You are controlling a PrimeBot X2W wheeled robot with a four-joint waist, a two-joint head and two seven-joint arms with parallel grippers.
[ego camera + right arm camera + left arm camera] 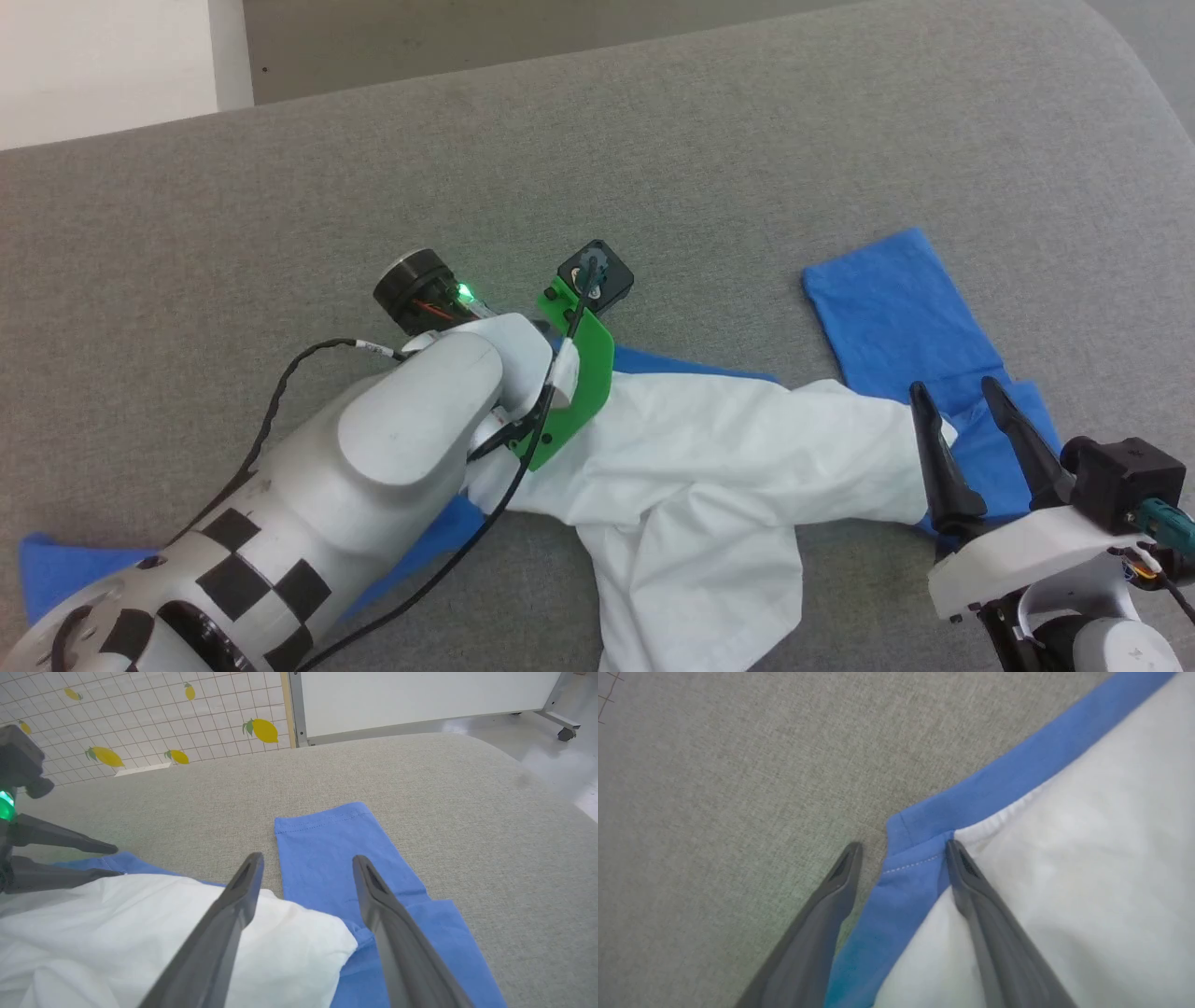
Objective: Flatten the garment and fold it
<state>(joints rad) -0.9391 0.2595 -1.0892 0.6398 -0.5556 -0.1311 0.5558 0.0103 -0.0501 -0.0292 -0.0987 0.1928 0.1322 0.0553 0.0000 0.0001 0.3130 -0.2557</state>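
The garment (709, 448) lies crumpled on the grey cloth-covered surface: a bunched white body in the middle, one blue sleeve (896, 308) flat at the right, another blue part (65, 560) at the lower left. My left gripper (902, 845) is open low over the garment's far edge, a blue corner (915, 858) lying between its fingers; one finger rests on the grey surface side, the other at the blue-white seam. My right gripper (962, 397) is open well above the right sleeve (327, 858), beside the white bulge (117, 933). Nothing is held.
The grey surface (653, 140) stretches wide behind and left of the garment; its rounded edge (1148, 103) curves off at the right. Beyond it are floor, a white panel on castors (420, 700) and a tiled lemon-print wall (140, 718). My left forearm (373, 448) lies across the garment's left part.
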